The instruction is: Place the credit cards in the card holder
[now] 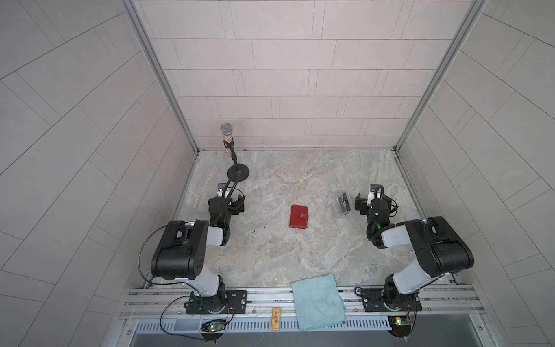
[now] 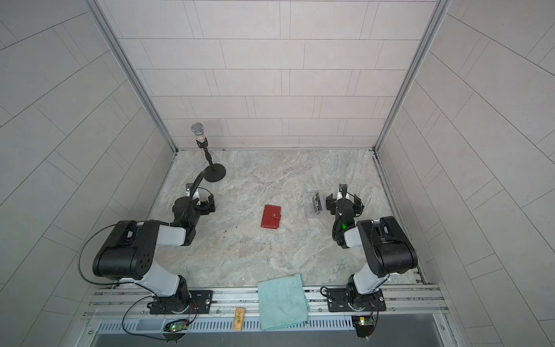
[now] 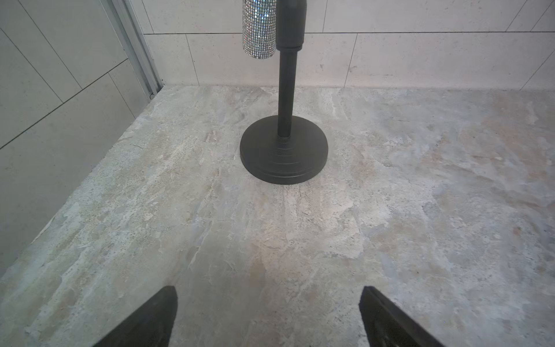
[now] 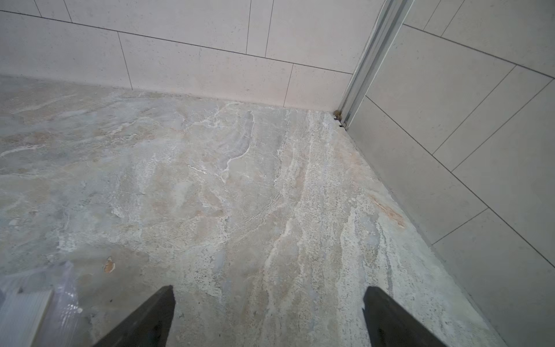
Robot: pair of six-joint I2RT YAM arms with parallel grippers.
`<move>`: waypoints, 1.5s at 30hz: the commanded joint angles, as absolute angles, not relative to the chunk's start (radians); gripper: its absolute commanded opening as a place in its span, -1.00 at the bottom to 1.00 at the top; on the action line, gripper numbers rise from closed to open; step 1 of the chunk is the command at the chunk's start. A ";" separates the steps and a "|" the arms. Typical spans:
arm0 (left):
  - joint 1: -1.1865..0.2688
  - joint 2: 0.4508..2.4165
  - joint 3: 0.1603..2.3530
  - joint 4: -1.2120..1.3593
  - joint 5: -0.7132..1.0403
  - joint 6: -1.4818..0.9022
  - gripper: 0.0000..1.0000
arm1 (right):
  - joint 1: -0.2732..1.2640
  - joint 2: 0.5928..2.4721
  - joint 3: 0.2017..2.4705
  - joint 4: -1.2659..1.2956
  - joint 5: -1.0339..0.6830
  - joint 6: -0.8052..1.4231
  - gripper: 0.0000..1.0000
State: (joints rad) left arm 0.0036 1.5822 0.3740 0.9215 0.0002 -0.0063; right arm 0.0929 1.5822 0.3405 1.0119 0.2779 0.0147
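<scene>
The card holder [image 1: 299, 217] is laid closed, with its snap tab fastened, near the middle of the counter [image 1: 270, 255], as shown in both top views. To its right, apart from it, a clear box [image 1: 341, 207] is placed. Of the credit cards [image 1: 344, 200], only a dark shape inside this box is discerned. The right gripper [image 4: 268, 291] is held just beside the box, jaws spread wide, with nothing between them. The left gripper [image 3: 268, 293] is likewise spread and empty, and is directed at the microphone stand [image 3: 283, 150]. A teal cloth [image 1: 318, 300] is draped over the front rail.
</scene>
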 commanded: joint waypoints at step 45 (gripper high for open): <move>-0.001 1.251 0.487 0.468 -0.178 -0.267 1.00 | 0.108 1.172 0.552 0.272 0.412 0.213 1.00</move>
State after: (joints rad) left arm 0.0032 1.2858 0.4576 0.5709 -0.2317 -0.1749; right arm 0.1043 1.1961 0.5091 0.4896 0.4580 0.1646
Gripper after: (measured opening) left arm 0.992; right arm 0.997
